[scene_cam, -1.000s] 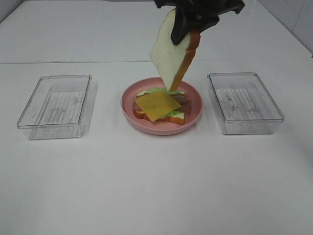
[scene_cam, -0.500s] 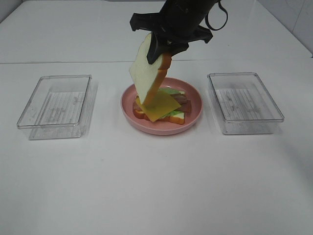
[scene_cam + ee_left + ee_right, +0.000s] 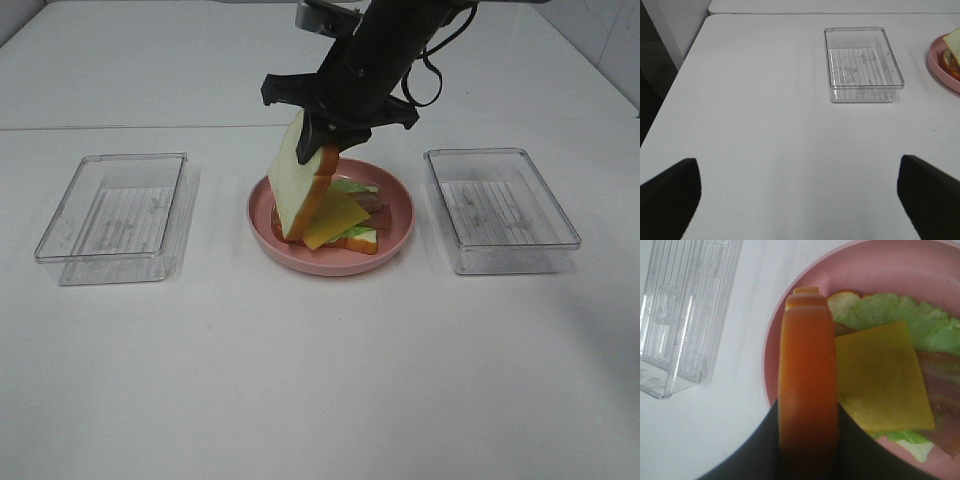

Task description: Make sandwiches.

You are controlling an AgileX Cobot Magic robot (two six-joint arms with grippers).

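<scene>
On the white table (image 3: 320, 380) sits a pink plate (image 3: 398, 232) between two clear trays, one on the left (image 3: 115, 217) and one on the right (image 3: 500, 208). Lying on the plate is a slice of bread (image 3: 362, 241) with green lettuce (image 3: 890, 315), brown bacon (image 3: 372, 205) and a yellow cheese square (image 3: 881, 375) on top. The right gripper (image 3: 318, 150) pinches the top bread slice (image 3: 296, 182) by its orange crust. This slice stands almost upright, and its low end touches the plate's left side by the cheese. The left gripper (image 3: 800, 192) is far off, well away from the left tray. Its jaws are wide apart and hold nothing.
</scene>
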